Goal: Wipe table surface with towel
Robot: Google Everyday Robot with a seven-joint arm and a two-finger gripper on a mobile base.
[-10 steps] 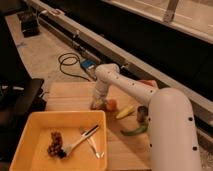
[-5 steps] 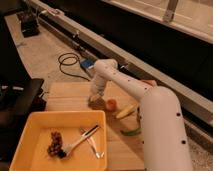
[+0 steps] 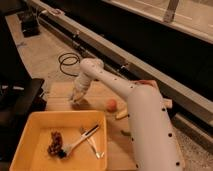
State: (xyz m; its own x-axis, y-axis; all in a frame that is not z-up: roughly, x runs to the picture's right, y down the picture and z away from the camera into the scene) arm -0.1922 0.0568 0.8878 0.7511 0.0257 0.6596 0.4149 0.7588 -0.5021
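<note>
- The tool (image 3: pixel 75 96) is hanging low over the tabletop (image 3: pixel 97 96), close to the far-left corner, at the end of the white arm (image 3: pixel 107 80) that is reaching in from the right.
- It is clenched tight, and the tip is pointing steeply down at the wood (whether it is actually touching the planks, I cannot tell).
- The towel is the thing the coming move depends on, yet no pale cloth is showing anywhere on the open planks; if it is lying under the clenched tip or bunched in it, the arm is hiding it, so I cannot say which.
- Judging from that, the useful relation is tool to bare wood: the tool is sitting at the far-left corner, and the widest unswept stretch is lying to its right, along the far edge.
- The tabletop's long axis is running left to right in the camera view, so a stroke along that axis is looking like the natural one.
- The near-left corner is taken by a yellow tray (image 3: pixel 30 136) holding utensils (image 3: pixel 85 140) and a dark clump (image 3: pixel 55 142), just beside the tool's near side.
- A small orange ball (image 3: pixel 111 104) is resting toward the middle, close by the arm (a sweep to the right could nudge it).
</note>
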